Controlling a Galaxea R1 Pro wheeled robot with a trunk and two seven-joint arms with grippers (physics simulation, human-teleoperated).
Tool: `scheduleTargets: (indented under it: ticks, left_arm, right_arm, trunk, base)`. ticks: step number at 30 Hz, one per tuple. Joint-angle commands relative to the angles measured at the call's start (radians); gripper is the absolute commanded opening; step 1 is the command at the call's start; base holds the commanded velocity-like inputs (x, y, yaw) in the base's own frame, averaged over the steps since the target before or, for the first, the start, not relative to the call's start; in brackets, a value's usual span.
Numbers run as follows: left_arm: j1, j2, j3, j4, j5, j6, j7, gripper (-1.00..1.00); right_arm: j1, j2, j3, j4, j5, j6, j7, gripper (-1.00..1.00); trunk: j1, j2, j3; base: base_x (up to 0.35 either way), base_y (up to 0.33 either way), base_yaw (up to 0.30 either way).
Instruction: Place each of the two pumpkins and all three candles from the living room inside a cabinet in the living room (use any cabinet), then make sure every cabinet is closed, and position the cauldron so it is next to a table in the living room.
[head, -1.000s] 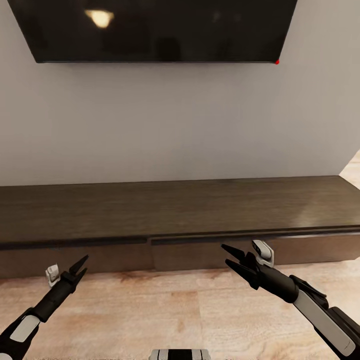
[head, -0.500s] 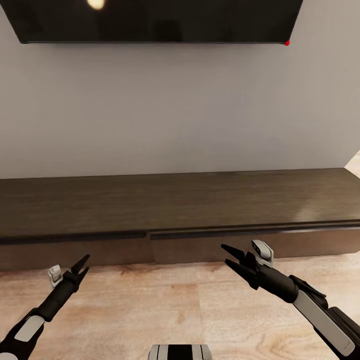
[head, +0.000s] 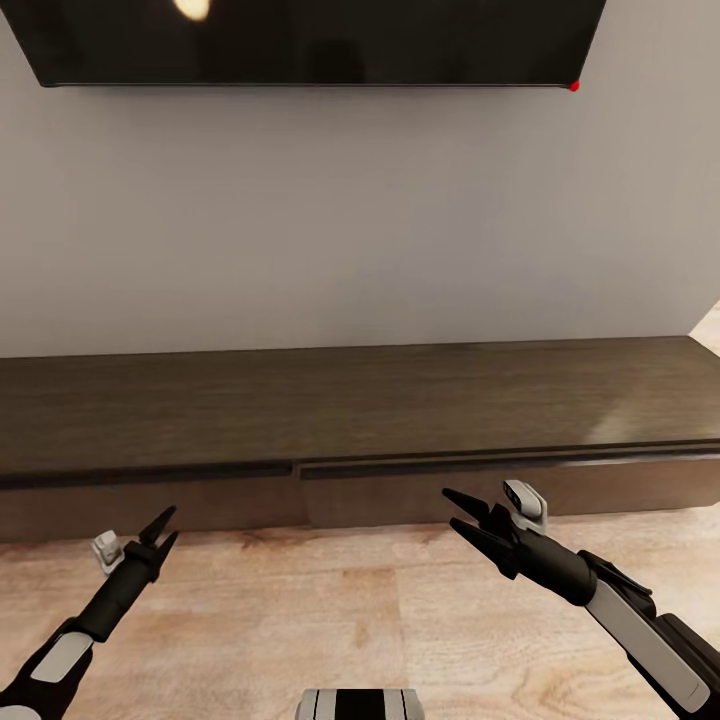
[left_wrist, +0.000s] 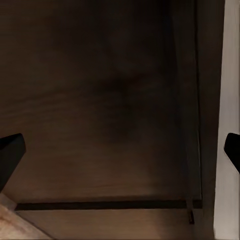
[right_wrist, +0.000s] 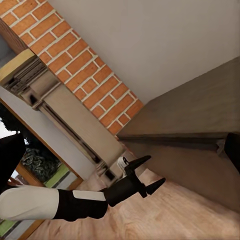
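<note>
I have the rig parked square to the cabinet (head: 350, 420), which runs low along the wall under the wall-mounted television (head: 310, 40), both wide fronts flush and shut. The left tool (head: 165, 530) hangs with its fingers spread just short of the left front, and the right tool (head: 462, 512) likewise spread near the right front, both empty; I judge them held low and forward so either can hook a front's top edge, since there are no handles. No pumpkin, candle or cauldron is before me, so stowing has not begun.
</note>
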Motion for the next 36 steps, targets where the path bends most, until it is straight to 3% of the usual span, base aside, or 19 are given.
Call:
scheduleTargets:
  ticks: [1,9,15,23,36]
  left_arm:
    - [0.000,0.002,0.001,0.001,0.007,0.014,0.000,1.00]
    - [0.000,0.016,-0.005,-0.012,-0.011,0.116,-0.011,1.00]
    - [-0.001,0.008,-0.002,-0.009,-0.010,0.122,-0.003,1.00]
    - [0.000,0.005,-0.005,-0.005,-0.001,0.133,0.056,1.00]
    - [0.000,0.003,0.001,-0.004,0.009,0.132,0.054,1.00]
  right_arm:
    - [-0.001,-0.001,0.002,0.000,-0.010,0.010,0.002,1.00]
    - [-0.001,-0.001,0.002,0.000,-0.011,0.010,0.002,1.00]
    - [-0.001,-0.001,0.002,0.008,-0.010,0.010,0.002,1.00]
    - [-0.001,-0.002,0.002,0.014,-0.010,0.011,0.004,1.00]
    - [-0.001,-0.001,0.002,0.017,-0.010,0.010,0.004,1.00]
  trunk:
    - [0.000,0.000,-0.001]
    - [0.000,0.000,-0.001]
    - [0.000,0.000,-0.001]
    - [0.000,0.000,-0.001]
    - [0.000,0.000,-0.001]
  base:
    - [0.000,0.000,0.000]
    - [0.000,0.000,0.000]
    - [0.000,0.000,0.000]
    - [0.000,0.000,0.000]
    - [0.000,0.000,0.000]
